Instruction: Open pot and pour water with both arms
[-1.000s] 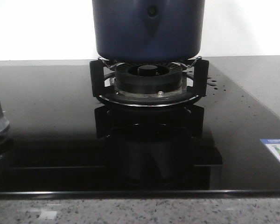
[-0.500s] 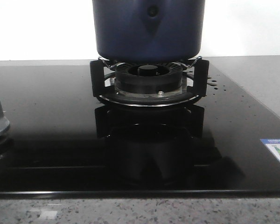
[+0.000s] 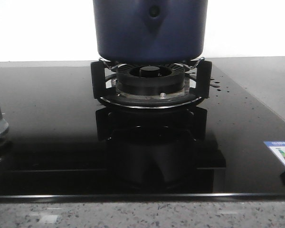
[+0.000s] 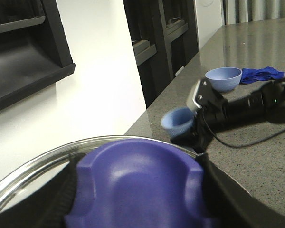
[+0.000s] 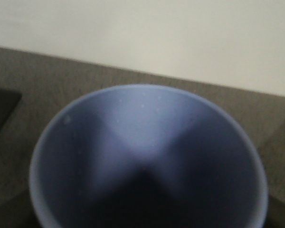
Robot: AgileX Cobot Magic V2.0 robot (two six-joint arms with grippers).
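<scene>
Your pot [image 3: 150, 29] sits on the burner [image 3: 151, 80] near the back edge of the black hob [image 3: 47, 137], its pointed handle mount facing the front camera. In the left wrist view the lid [image 4: 42, 164], glass with a steel rim, lies directly under the left gripper [image 4: 140, 190], whose dark fingers [image 4: 223, 194] flank the blue knob [image 4: 137, 183]; they look clenched on it, so the lift should go straight up. The right gripper is the one nearer the water: seen from the left wrist, its arm [image 4: 247, 107] reaches to a blue cup [image 4: 178, 122] on the grey counter [image 4: 256, 156], beyond the lid. Its own camera looks straight down into that cup [image 5: 149, 156], but the fingers are hidden, so you cannot tell whether it grips. Whether the cup holds water is unclear. A blue bowl [image 4: 223, 78] and cloth [image 4: 261, 74] lie farther off.
</scene>
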